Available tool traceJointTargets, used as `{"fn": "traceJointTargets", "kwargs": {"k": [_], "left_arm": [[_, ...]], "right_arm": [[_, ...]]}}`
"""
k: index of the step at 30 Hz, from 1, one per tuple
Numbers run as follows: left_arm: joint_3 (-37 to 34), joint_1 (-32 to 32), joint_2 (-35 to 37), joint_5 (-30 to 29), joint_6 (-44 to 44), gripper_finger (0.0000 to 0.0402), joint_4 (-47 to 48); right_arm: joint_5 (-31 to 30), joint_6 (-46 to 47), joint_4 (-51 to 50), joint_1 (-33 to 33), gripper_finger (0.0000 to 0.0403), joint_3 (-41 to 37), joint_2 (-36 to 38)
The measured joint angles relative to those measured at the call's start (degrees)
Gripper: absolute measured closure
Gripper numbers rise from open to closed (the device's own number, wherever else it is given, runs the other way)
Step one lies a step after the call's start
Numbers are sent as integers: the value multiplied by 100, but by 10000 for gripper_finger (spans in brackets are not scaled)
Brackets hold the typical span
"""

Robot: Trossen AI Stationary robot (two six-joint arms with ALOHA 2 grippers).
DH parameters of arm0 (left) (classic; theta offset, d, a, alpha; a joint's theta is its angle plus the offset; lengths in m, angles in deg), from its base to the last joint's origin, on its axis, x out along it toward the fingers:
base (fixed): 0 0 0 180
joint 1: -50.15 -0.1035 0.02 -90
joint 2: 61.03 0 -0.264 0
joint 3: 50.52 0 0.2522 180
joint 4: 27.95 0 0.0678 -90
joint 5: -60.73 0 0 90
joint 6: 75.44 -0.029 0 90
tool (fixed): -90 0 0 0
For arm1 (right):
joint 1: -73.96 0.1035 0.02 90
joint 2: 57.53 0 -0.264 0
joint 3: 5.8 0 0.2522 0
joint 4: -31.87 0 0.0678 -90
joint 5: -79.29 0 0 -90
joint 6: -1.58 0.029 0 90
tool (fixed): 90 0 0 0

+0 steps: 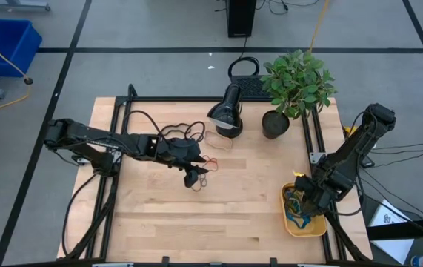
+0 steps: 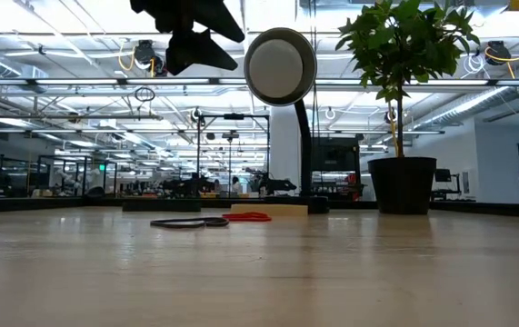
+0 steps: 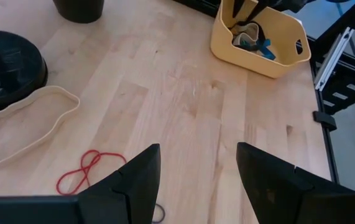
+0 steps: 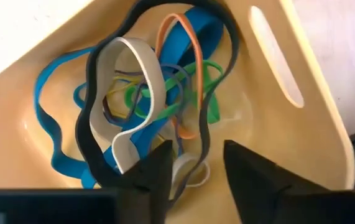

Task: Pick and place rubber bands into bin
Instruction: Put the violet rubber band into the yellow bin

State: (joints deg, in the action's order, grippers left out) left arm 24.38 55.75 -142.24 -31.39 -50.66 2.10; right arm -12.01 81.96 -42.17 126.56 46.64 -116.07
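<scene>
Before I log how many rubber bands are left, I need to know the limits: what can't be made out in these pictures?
- High view: the bands under the left tool are partly hidden by it; a red band, a tan band and a dark band show.
- High view: the right tool covers part of the bin.
- Right wrist view: the bands in the bin overlap, so no sure count.
- Low view: the bin is not in view.

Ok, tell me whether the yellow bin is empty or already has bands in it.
Not empty. The bin holds a tangle of rubber bands in blue, black, tan, green and orange.
</scene>
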Motion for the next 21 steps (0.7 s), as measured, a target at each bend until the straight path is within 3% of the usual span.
{"fn": "traceJointTargets", "kwargs": {"k": [4, 9, 21], "left_arm": [[0, 15, 0, 3, 150, 186, 1], [0, 15, 0, 3, 81, 185, 1], [2, 15, 0, -126, -535, 198, 194]], "right_arm": [[-23, -6, -418, 0, 225, 260, 15], [-405, -15, -946, 0, 203, 723, 152], [-2504, -1179, -63, -7, 205, 971, 852]]}}
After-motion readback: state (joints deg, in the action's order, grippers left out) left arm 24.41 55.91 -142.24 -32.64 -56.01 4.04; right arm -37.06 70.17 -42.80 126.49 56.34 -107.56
